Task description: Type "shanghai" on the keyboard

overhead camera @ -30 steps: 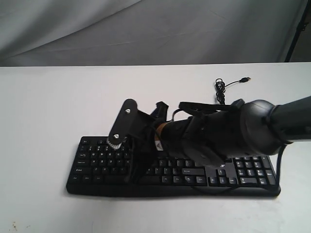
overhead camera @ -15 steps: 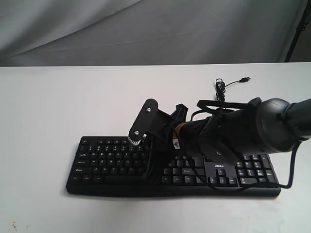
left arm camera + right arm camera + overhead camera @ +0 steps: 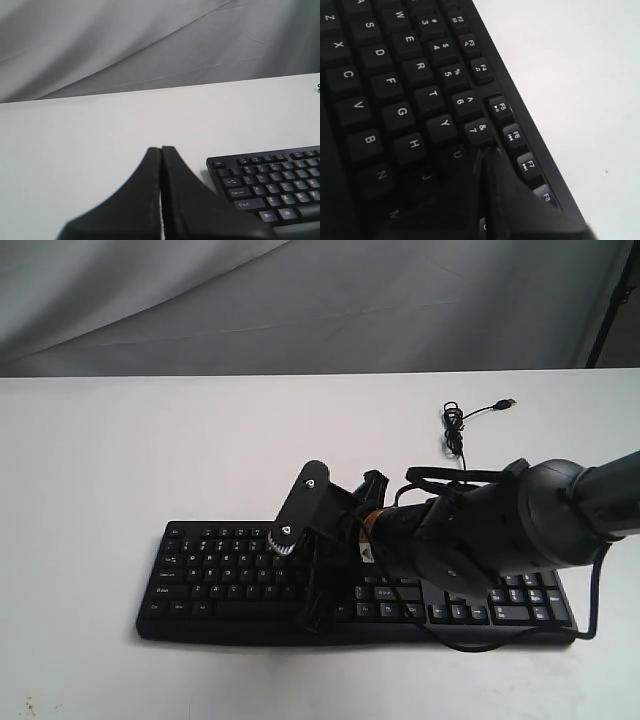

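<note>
The black keyboard (image 3: 210, 570) lies near the table's front edge; its white-lettered keys fill the right wrist view (image 3: 395, 75). My right gripper (image 3: 311, 618) reaches in from the right and points down over the keyboard's middle, jaws shut and empty. Up close, its tips (image 3: 486, 151) sit just past the U key, beside 7; whether they touch a key I cannot tell. My left gripper (image 3: 161, 148) is shut and empty over bare white table, apart from the keyboard's left end (image 3: 270, 180). The exterior view does not show it.
The right arm's bulky black body (image 3: 500, 530) covers the keyboard's middle-right part. The thin black cable (image 3: 455, 425) coils behind the keyboard, its USB plug (image 3: 508, 401) lying loose. A grey cloth (image 3: 300, 300) hangs behind the white table (image 3: 120, 440).
The right gripper has moved from the keyboard's left letter block rightward to its middle, and its tips have come lower and nearer the front edge.
</note>
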Available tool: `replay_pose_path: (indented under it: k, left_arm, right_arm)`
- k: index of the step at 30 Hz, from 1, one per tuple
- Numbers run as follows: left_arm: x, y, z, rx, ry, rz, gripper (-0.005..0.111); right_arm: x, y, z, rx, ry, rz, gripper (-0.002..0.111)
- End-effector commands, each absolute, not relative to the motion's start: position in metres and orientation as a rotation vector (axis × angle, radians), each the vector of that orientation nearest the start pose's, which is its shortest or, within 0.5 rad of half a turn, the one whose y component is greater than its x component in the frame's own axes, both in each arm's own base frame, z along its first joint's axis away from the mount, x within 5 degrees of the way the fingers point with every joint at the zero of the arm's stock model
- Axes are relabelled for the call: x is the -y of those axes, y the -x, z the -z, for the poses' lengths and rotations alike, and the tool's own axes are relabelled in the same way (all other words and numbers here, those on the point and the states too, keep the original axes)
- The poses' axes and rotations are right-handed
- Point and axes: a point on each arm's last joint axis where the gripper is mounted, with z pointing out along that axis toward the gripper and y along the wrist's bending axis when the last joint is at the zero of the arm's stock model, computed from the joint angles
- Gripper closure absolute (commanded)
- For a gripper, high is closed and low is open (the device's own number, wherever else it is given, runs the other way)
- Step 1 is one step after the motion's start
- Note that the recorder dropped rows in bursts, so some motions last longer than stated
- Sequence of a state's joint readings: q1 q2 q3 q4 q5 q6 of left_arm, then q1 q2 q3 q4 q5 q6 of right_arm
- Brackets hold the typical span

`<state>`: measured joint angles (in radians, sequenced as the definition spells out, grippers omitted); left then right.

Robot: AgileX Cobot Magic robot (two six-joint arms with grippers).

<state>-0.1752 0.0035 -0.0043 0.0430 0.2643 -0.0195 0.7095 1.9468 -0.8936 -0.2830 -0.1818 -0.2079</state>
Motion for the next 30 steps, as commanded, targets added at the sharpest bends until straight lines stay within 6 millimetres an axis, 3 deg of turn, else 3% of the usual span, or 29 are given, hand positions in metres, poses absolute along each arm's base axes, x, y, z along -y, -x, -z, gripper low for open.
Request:
replay_pose_path:
  k: [1, 20, 26, 30]
  left_arm:
    - [0.009, -0.054, -0.19, -1.736, -0.167, 0.103, 0.107]
    - [0.009, -0.054, -0.19, -1.736, -0.167, 0.103, 0.107]
    - [0.009, -0.054, -0.19, -1.736, -0.167, 0.103, 0.107]
    - [0.009, -0.054, -0.19, -1.736, -0.167, 0.103, 0.107]
  right_arm:
    - [-0.24, -0.274, -0.113, -1.938, 1.341, -0.172, 0.108]
    - [-0.24, -0.273, -0.105, -1.957, 1.362, -0.167, 0.108]
    - [-0.238, -0.272, -0.136, -1.894, 1.343, -0.157, 0.108]
    - [-0.232, -0.257, -0.162, -1.82, 1.329, -0.17, 0.108]
